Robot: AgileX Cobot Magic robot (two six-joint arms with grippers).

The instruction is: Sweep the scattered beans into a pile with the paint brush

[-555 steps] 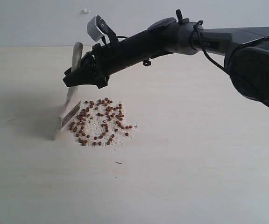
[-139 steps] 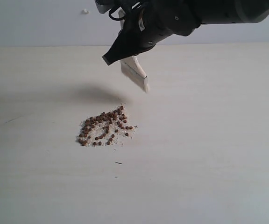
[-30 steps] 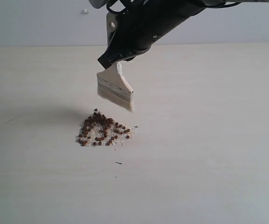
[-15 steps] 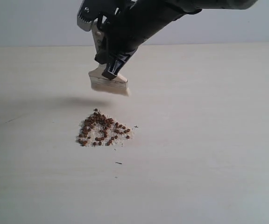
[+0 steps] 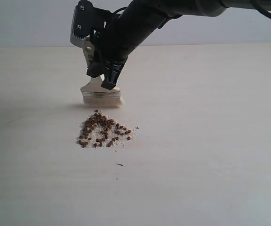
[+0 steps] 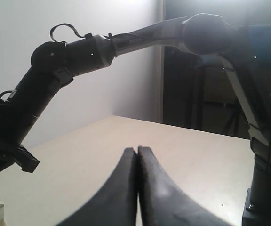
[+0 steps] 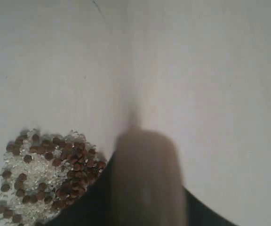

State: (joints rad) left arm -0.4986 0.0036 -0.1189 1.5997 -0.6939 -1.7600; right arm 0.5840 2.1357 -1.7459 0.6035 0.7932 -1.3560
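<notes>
Beans [image 5: 105,130]: small round reddish-brown pellets on a bed of pale gritty crumbs, gathered into one compact, roughly rounded pile on the worktop [image 5: 211,155], which is matte with a pale wood look. A short dark speck [image 5: 119,164] lies on the near side of the pile, apart from it.

Just behind the pile stands the paint brush [image 5: 101,96], upright with bristles down. It has a wide flat head, cream bristles, a thin silver ferrule band and a light wooden handle flaring toward the head. Bristle tips sit at worktop level; contact cannot be resolved. A narrow bare strip separates the bristles from the pile's far rim.

Right end effector [image 5: 106,75]: black and hard-shelled, clamped on the brush handle from above. The pile sits just in front of it and below it.

Left end effector [image 6: 137,151]: curved matte-black fingers pressed together, nothing between them, held above the worktop.

Farthest back is a plain pale wall [image 5: 32,23].
</notes>
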